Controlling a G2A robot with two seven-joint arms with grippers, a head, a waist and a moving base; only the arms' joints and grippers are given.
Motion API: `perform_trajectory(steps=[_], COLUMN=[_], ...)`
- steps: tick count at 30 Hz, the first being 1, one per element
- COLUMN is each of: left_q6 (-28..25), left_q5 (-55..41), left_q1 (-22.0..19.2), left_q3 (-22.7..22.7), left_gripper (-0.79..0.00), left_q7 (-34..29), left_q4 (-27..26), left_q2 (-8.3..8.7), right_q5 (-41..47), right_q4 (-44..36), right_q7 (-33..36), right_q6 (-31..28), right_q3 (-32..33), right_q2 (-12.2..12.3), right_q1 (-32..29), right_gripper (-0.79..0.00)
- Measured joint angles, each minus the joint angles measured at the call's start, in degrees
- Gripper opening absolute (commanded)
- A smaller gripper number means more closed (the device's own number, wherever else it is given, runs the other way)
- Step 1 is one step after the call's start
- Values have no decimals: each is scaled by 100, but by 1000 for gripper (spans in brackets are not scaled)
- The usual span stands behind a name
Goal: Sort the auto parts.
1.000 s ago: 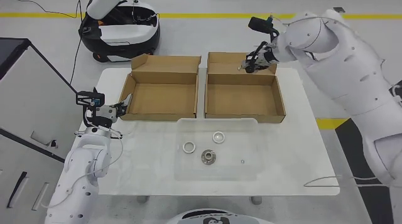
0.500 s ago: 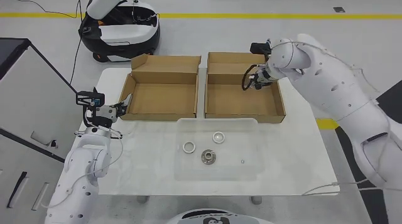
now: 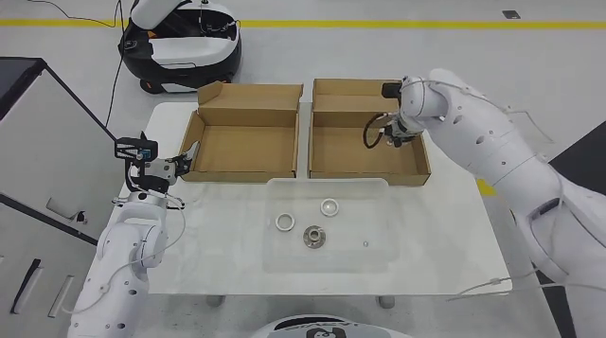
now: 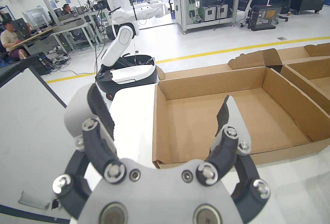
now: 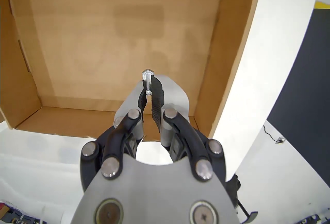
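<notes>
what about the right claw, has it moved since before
Yes. The right claw moved from the right box's far wall to over its floor.

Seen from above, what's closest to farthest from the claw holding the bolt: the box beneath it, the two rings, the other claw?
1. Right box, directly beneath the right gripper and its bolt.
2. Right ring, on the tray.
3. Left ring, further left on the tray.
4. Left gripper, beside the left box.
</notes>
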Motion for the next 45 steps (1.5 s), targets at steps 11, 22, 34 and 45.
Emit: perform_trajectory(steps=[11,22,34,45], left_q6=[0,0,0,0], left_q5=[0,0,0,0], left_q1=[0,0,0,0], left_q3=[0,0,0,0], left_gripper=[0,0,0,0], left_q7=[0,0,0,0], left_q4=[0,0,0,0], left_q2=[0,0,0,0], right_q5=[22,-34,-95,-212], right_q4=[445,779,995,691], right_q7=[-216,-302,-358,-389], right_q6=[-14,-55,-114,-134], right_q3=[-57,-77,5,250], right_q2=[-210,-404,-542,-527], right_q1=[-176,-209,-214,-184], right_gripper=[-785,-785,-336,0])
